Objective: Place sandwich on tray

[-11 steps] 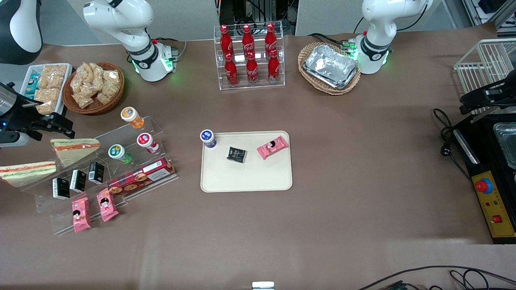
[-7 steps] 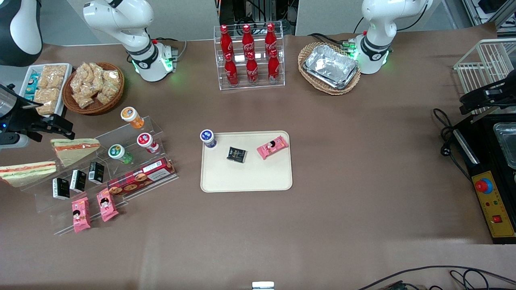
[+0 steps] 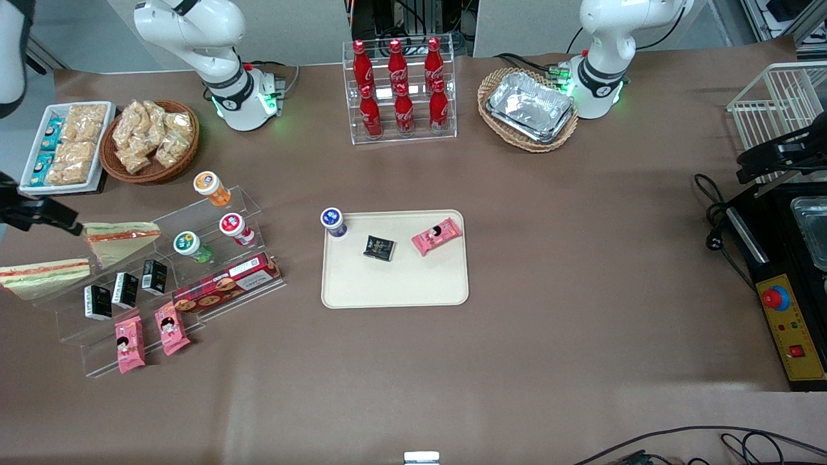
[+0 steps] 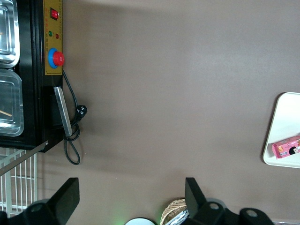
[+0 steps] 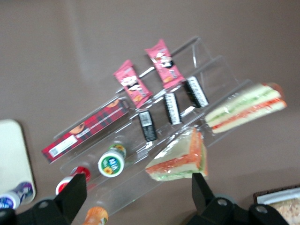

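Pale sandwich (image 5: 246, 108) rests on the acrylic rack (image 5: 206, 84); my gripper (image 5: 136, 197) hovers above, apparently spread wide and empty.

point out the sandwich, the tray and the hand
sandwich (image 3: 39, 274): front view, middle of the wedge's top face.
tray (image 3: 394, 284): front view, bare stretch of its floor.
hand (image 5: 136, 199): right wrist view, midway between its open fingertips, above the display stand.

Sandwich (image 3: 40, 276) cut by frame edge; gripper (image 3: 39, 214) partly too
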Controlling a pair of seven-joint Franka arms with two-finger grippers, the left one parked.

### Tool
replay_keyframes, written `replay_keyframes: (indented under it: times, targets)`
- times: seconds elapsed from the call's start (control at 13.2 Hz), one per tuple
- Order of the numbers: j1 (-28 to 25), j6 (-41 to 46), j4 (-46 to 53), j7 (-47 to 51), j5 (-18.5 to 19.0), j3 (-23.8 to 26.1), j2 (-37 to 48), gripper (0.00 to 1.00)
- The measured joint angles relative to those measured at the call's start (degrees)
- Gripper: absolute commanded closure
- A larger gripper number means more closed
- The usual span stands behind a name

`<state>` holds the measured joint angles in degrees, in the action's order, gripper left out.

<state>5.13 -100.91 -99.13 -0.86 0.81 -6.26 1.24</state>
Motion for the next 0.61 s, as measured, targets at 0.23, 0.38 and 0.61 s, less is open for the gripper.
replay_keyframes:
  times: [0.23,0.38,0.61]
  targets:
    - [4.72,-0.84,0.08,3.04,0.02,-0.16,-0.79,0.00]
    - [8.08,-2.43,0.08,6.72,0.03,-0.25,-1.98,0.00]
    - [12.43,-3.78,0.10,14.32,0.01,-0.30,-3.80,0.00]
